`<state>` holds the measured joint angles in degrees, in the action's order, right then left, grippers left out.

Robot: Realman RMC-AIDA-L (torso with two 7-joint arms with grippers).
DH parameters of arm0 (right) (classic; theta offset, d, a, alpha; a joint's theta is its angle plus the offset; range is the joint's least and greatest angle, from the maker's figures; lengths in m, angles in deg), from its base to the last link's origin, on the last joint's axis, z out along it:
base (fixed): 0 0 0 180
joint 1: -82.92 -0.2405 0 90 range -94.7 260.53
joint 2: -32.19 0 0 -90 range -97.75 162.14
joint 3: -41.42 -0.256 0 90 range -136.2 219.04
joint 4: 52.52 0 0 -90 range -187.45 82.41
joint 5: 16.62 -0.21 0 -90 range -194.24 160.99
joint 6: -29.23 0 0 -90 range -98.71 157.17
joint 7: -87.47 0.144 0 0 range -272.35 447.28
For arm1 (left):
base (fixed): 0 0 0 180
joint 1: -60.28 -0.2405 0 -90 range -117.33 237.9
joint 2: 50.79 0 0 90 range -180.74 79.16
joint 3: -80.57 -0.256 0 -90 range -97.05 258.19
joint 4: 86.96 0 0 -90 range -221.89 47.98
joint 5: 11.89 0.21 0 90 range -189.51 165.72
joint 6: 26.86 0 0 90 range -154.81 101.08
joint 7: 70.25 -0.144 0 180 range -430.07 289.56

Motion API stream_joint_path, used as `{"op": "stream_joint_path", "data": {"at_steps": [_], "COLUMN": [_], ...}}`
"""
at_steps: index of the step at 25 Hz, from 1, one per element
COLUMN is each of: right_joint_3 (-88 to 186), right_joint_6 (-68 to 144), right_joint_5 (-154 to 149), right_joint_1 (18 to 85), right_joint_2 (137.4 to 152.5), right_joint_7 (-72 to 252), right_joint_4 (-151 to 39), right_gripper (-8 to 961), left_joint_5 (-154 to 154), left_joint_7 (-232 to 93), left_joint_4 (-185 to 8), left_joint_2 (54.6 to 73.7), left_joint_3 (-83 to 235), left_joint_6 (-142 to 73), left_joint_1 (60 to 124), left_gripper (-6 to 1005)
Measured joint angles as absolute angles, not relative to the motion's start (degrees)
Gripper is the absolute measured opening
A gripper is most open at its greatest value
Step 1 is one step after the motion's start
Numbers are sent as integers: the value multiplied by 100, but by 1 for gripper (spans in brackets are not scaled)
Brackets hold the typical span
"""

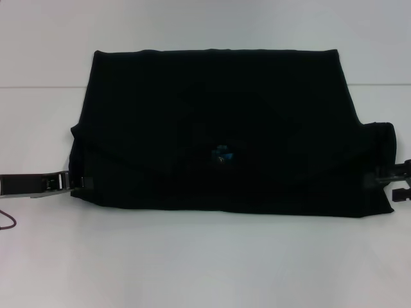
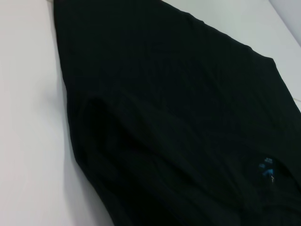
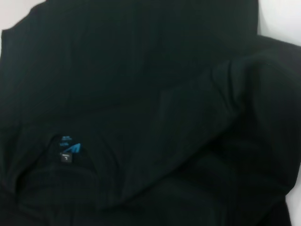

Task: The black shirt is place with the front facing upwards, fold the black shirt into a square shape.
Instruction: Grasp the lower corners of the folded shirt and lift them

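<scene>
The black shirt (image 1: pixel 218 128) lies on the white table (image 1: pixel 205 256) as a wide band, its lower part doubled up over the rest. Its blue neck label (image 1: pixel 221 154) shows near the middle of the front half. The front lettering is hidden. My left gripper (image 1: pixel 78 183) is low on the table at the shirt's near left corner, touching the cloth edge. My right gripper (image 1: pixel 385 181) is at the shirt's near right corner, against the sleeve. The left wrist view shows the shirt (image 2: pixel 178 117) and its label (image 2: pixel 266 165). The right wrist view shows the shirt's folds (image 3: pixel 155 108) and the label (image 3: pixel 69 149).
The white table runs all round the shirt, with bare surface in front (image 1: pixel 205 269) and behind (image 1: pixel 205 25). A thin dark cable (image 1: pixel 8 221) loops near the left arm at the table's left edge.
</scene>
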<state>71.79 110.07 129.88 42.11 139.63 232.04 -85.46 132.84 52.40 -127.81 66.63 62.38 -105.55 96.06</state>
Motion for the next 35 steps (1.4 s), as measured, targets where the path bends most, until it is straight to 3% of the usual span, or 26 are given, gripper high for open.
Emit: {"op": "stream_joint_path", "data": {"at_steps": [21, 26, 31, 35], "right_joint_3": [7437, 7505, 7655, 7785], "right_joint_6": [10459, 10454, 10408, 10380], "right_joint_5": [12963, 12985, 12991, 12994], "right_joint_1": [4041, 4010, 4056, 4068], "right_joint_2": [14236, 14241, 14230, 14227], "right_joint_7": [23178, 23216, 23209, 23229], "right_joint_4": [-8386, -8384, -8497, -8517], "right_gripper": [919, 848, 663, 593], "left_joint_5": [13250, 13245, 13237, 13233], "left_joint_7": [5209, 5209, 5209, 5209], "left_joint_4": [-12784, -12790, -12791, -12797], "left_joint_2": [6663, 6663, 6663, 6663], "left_joint_3": [6238, 6237, 6238, 6238], "left_joint_6": [-10571, -10631, -10636, -10648], "left_joint_1": [9611, 9613, 9624, 9624], "left_gripper": [40, 39, 39, 39]}}
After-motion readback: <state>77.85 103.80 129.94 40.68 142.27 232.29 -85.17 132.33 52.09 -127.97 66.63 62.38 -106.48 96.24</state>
